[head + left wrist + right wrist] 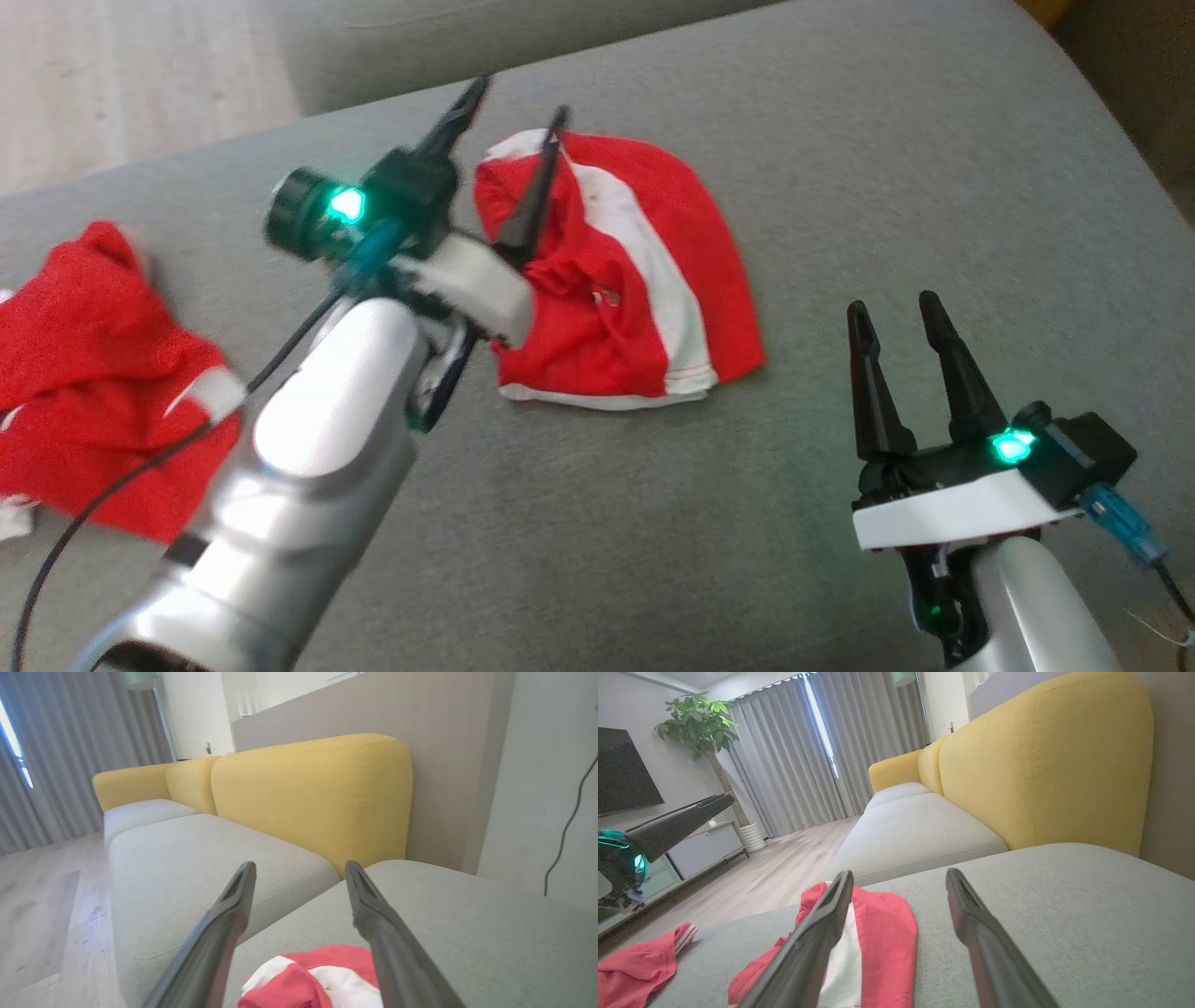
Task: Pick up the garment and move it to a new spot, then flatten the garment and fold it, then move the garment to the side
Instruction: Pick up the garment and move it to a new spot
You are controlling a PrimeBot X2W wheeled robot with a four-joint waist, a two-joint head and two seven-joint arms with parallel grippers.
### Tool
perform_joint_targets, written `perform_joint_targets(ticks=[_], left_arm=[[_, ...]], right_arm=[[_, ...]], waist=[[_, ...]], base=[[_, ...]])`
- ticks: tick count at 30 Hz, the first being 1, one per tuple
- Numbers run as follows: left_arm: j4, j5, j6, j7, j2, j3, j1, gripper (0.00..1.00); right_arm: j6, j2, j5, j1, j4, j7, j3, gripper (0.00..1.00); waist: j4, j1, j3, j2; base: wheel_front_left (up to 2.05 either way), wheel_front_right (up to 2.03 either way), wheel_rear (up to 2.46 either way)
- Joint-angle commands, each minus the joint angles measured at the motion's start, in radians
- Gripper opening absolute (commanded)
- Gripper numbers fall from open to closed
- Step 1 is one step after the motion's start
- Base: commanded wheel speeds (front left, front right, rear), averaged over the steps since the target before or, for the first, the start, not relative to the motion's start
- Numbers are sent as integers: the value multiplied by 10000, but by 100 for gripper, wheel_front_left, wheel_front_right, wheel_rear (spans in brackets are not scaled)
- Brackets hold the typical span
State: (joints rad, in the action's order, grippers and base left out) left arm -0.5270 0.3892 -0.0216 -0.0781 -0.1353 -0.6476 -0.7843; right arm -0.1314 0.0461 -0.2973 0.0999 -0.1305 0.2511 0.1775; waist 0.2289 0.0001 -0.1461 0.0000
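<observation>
Limpness and light weight are expected of the crumpled garment (644,280) on the sofa cushion (934,187), best pinched at a bunched fold, with the left pincer (518,105) spread over its edge and the right pincer (892,308) spread nearby.

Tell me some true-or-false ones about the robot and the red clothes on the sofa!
1. The left tool is open. True.
2. The right tool grips the red-and-white garment. False: it is open and empty, apart from the garment.
3. The sofa backrest is blue. False: it is yellow.
4. A second red garment lies on the grey cushion. True.
</observation>
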Motion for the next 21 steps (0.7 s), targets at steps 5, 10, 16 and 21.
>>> perform_joint_targets(ticks=[5, 10, 16, 21], left_arm=[[77, 230, -11, -1117, -622, 637, 621, 100], [487, 515, -35, -1662, -896, 899, 1975, 100], [1787, 622, -373, -1829, -992, 1567, 4092, 100], [2841, 393, -419, -1833, -692, 2221, 5628, 100]], right_arm=[[7, 41, 374, 113, 395, 107, -2, 100], [7, 41, 910, -99, 300, 107, -45, 100], [7, 41, 1043, -525, 109, 107, -237, 100], [7, 41, 1044, -762, 75, 107, -307, 100]], waist=[[-932, -1, 466, 0], [-1713, -1, 836, 0], [-2261, -1, 1475, 0], [-2365, -1, 1707, 0]], base=[[0, 0, 0], [0, 0, 0], [0, 0, 0], [0, 0, 0]])
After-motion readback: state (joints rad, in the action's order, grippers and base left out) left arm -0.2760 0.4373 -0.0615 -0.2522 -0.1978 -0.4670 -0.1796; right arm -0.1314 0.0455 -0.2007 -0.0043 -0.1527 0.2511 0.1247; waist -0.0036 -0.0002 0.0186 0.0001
